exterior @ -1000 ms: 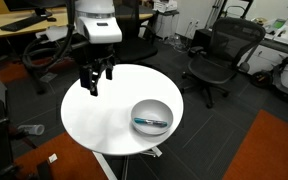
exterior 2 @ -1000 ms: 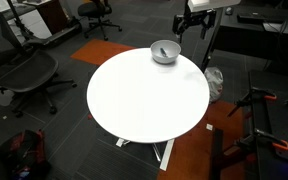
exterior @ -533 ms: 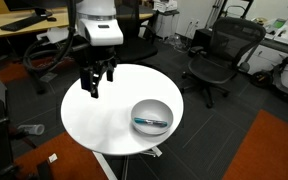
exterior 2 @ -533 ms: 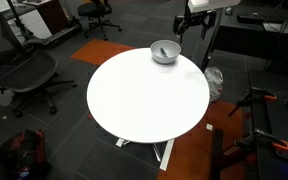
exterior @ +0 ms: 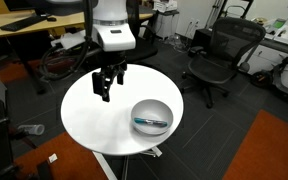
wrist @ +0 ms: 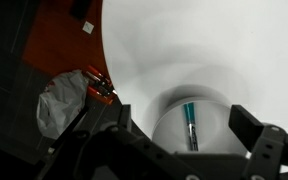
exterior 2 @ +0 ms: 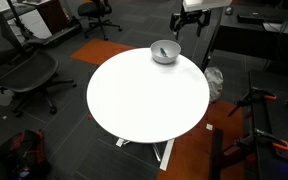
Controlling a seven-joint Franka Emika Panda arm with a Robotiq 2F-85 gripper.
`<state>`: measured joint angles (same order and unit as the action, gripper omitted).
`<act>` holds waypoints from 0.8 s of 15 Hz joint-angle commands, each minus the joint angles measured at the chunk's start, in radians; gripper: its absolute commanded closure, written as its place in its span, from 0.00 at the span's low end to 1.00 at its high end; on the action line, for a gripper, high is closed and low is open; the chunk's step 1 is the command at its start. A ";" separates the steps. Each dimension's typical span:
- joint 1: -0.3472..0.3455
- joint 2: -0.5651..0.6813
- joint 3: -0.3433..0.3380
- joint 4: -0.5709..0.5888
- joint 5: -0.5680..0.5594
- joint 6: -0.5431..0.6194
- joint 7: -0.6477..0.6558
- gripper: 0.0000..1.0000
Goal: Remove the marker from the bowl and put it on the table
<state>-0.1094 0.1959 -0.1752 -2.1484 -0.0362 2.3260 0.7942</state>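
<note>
The white bowl (exterior: 151, 116) stands on the white round table (exterior: 94, 115) near its edge, and also shows in the other exterior view (exterior 2: 164, 51). The marker (exterior: 150, 123), dark with a teal part, lies inside the bowl. In the wrist view the marker (wrist: 190, 125) lies in the bowl (wrist: 212, 100), seen between my fingers. My gripper (exterior: 106, 88) hangs open and empty above the table, beside the bowl and apart from it; it also shows in the other exterior view (exterior 2: 189, 22) and the wrist view (wrist: 180, 135).
Black office chairs (exterior: 216, 55) stand around the table. A wooden desk (exterior: 24, 22) is behind the arm. Orange carpet (exterior: 269, 150) lies on the floor. A grey crumpled bag (wrist: 60, 100) lies on the floor beside the table's edge.
The arm has moved across the table towards the bowl; the gripper stays open. The bowl and the marker have not moved.
</note>
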 commanded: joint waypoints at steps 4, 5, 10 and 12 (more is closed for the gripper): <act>0.004 0.128 -0.037 0.101 0.000 0.091 0.020 0.00; 0.007 0.144 -0.045 0.111 -0.008 0.102 0.022 0.00; 0.005 0.224 -0.053 0.176 0.009 0.152 -0.010 0.00; 0.008 0.257 -0.058 0.205 0.007 0.160 -0.009 0.00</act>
<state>-0.1095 0.3999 -0.2186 -2.0008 -0.0355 2.4706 0.7937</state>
